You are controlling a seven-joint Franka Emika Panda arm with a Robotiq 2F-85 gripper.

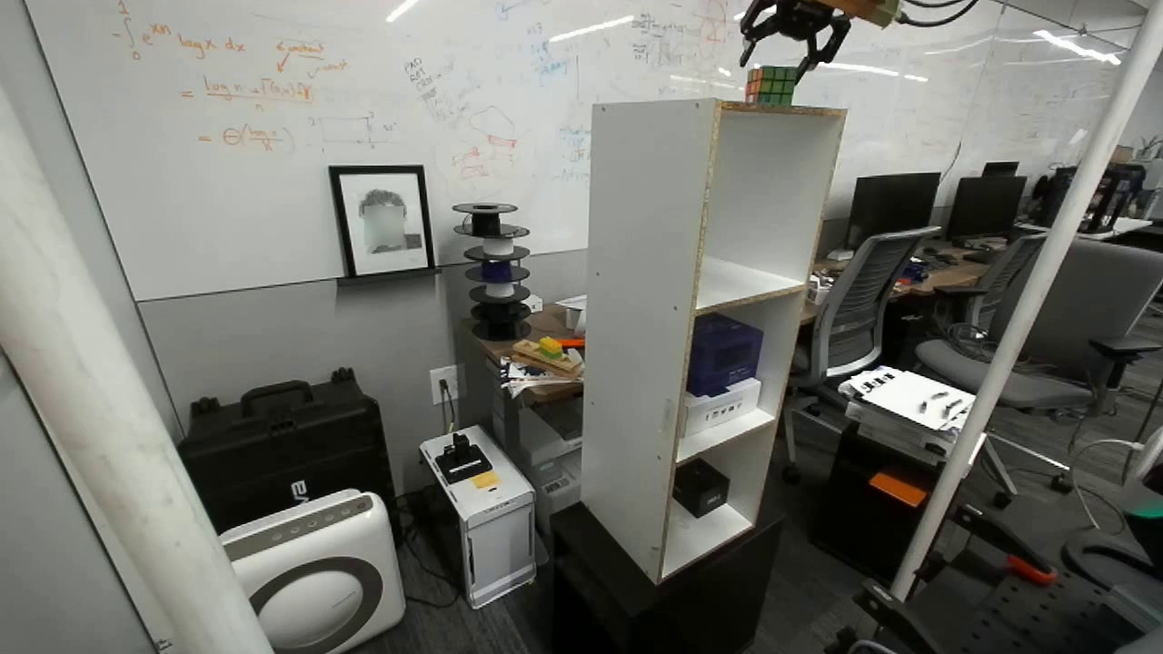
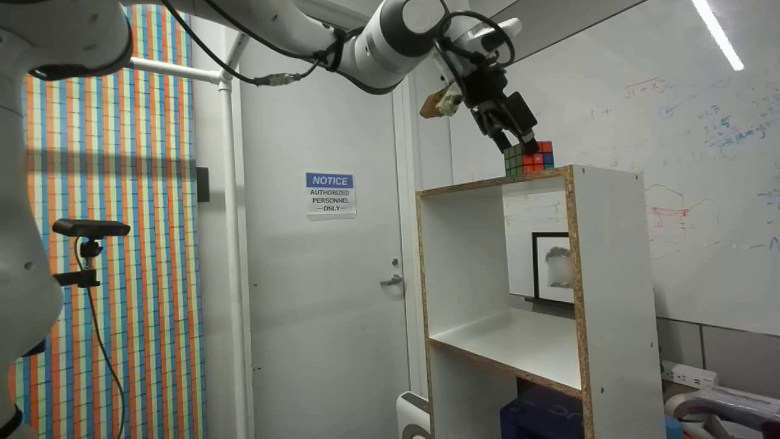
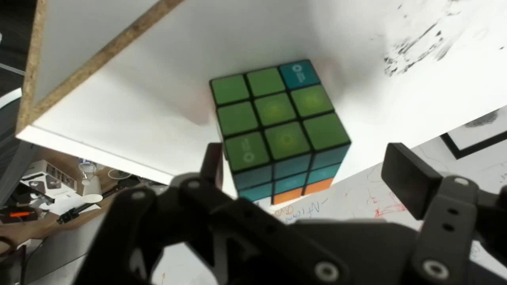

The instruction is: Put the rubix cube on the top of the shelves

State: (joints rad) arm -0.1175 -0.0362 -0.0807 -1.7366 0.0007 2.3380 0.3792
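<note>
White shelves (image 1: pixel 645 300), rubix cube (image 3: pixel 277 118) atop; fingers (image 3: pixel 410 180) — parted, close by

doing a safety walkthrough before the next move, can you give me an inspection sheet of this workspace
Surface: white top of the shelves, dark smudges showing in the wrist view
Job's things: rubix cube appears to rest on that top; underside hidden
Clutter: dark blue box atop a white box in the middle compartment; black box in the bottom compartment
Hand: open; the cube shows between its fingers in the wrist view; contact cannot be told
Cables: cable hangs in a loop below the arm
Surroundings: whiteboard with writing, door with a notice sign, office chairs
</note>
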